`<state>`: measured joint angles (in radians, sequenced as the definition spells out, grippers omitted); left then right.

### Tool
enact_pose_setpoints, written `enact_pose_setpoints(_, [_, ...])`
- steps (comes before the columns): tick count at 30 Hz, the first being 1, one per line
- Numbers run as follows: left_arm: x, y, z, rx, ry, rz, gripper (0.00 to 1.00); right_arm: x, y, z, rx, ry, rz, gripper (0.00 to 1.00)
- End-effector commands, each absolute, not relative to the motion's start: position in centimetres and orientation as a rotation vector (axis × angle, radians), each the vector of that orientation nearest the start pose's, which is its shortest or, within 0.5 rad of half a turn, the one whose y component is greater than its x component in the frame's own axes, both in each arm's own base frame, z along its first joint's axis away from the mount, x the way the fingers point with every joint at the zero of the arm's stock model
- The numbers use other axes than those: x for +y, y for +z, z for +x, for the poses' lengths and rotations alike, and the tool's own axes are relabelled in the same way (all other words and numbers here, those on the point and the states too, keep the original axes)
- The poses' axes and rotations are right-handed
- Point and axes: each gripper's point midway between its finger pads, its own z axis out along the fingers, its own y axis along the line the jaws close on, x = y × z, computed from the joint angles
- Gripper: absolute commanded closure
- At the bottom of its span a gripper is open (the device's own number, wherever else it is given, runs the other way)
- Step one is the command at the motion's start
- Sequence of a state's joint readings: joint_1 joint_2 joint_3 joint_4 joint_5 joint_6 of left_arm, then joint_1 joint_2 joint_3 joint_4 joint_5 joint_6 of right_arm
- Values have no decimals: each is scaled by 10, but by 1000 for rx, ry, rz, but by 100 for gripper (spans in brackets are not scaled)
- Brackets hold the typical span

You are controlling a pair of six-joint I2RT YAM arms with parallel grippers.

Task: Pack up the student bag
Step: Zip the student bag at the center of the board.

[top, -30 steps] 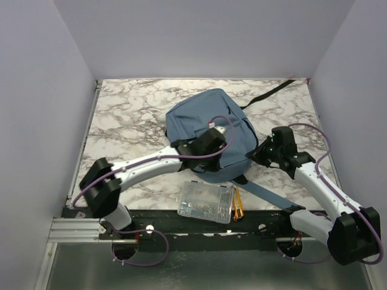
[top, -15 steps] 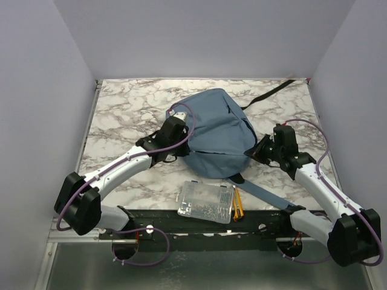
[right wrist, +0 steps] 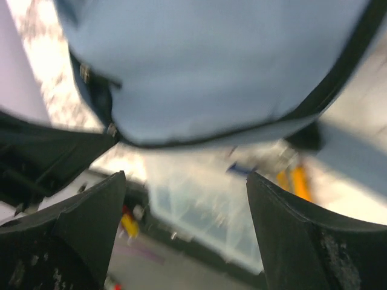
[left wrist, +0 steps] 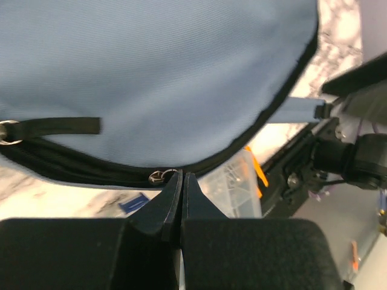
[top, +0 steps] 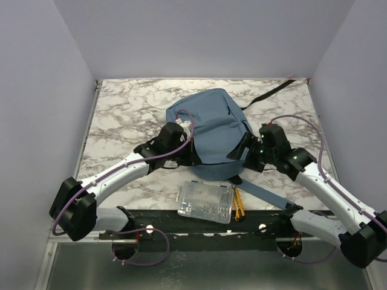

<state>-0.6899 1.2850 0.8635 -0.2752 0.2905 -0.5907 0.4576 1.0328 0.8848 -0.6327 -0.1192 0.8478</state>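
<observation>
The student bag (top: 211,124), a rounded blue-grey backpack, lies in the middle of the marble table (top: 127,115). My left gripper (top: 190,158) is at the bag's near left edge. In the left wrist view it (left wrist: 181,175) is shut, and its tips pinch the small metal zip pull (left wrist: 159,176) on the black zip line under the blue fabric (left wrist: 157,72). My right gripper (top: 245,156) stands open at the bag's near right edge. In the blurred right wrist view it (right wrist: 187,181) holds nothing, with the bag (right wrist: 217,66) above its wide-apart fingers.
A clear plastic box (top: 207,202) of small parts lies at the near edge, with orange-handled pliers (top: 237,202) beside it. The bag's blue-grey webbing (top: 266,194) trails toward the right arm's base. A black strap (top: 269,93) runs to the back right. Walls enclose three sides.
My left gripper, shut throughout, swept from the top of the bag to its left side and then down to its near edge. My right gripper opened wide and shifted left toward the bag.
</observation>
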Motion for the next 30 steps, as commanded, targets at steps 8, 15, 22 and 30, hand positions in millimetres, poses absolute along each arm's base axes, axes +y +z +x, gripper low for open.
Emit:
enact_pose_setpoints(8, [-315,156,200,2411,-1176,361,100,238,144,202,2432,992,1127,16])
enact_pose_setpoints(15, [-311,156,200,2403,-1149,361,100,231,116,226,2352,829,1330,31])
enact_pose_setpoints(22, [-264,139,235,2451,-820,169,100,189,87,222,2207,648,1508,100])
enact_pose_setpoints(30, [-200,133,304,2426,-619,-133,100,171,90,219,2134,707,1388,99])
